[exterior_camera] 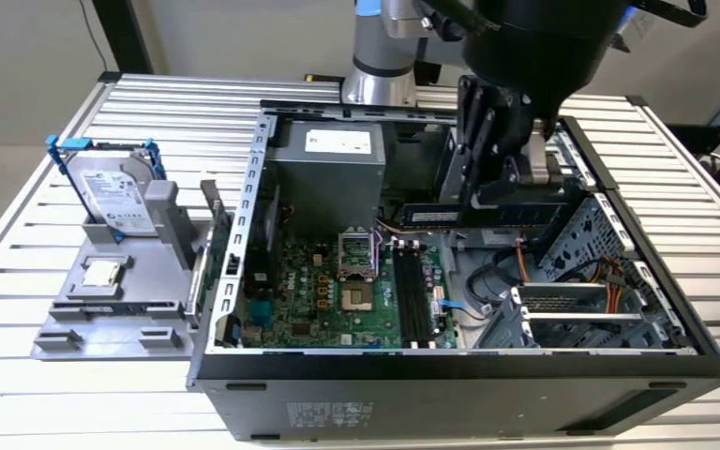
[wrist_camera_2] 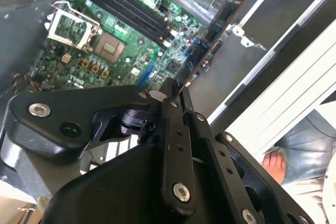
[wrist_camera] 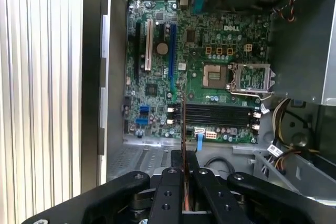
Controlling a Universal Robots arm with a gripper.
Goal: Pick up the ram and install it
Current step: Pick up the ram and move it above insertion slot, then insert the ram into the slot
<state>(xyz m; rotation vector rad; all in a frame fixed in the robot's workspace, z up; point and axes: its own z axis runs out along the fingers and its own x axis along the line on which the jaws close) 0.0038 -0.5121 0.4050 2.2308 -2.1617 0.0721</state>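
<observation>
1. Grips the ram (exterior_camera: 472, 215) between clenched jaws of the gripper (exterior_camera: 525, 194), near the middle of the stick. Hangs it inside the open case (exterior_camera: 256, 187), at about 1 o'clock from the black memory slots (exterior_camera: 412, 300) in the exterior view, apart from them.
2. Could pivot in that pinch, then meet a slot crooked and jam or bend.
3. Could land between slots or in the wrong one, since these lie close side by side; cannot tell whether the end latches stand open.
4. Could snag the cables (exterior_camera: 495, 279) at 3 o'clock of the slots on the way down.
5. Could strike the bare CPU socket (exterior_camera: 357, 258) at 9 o'clock of the slots if released early.
</observation>
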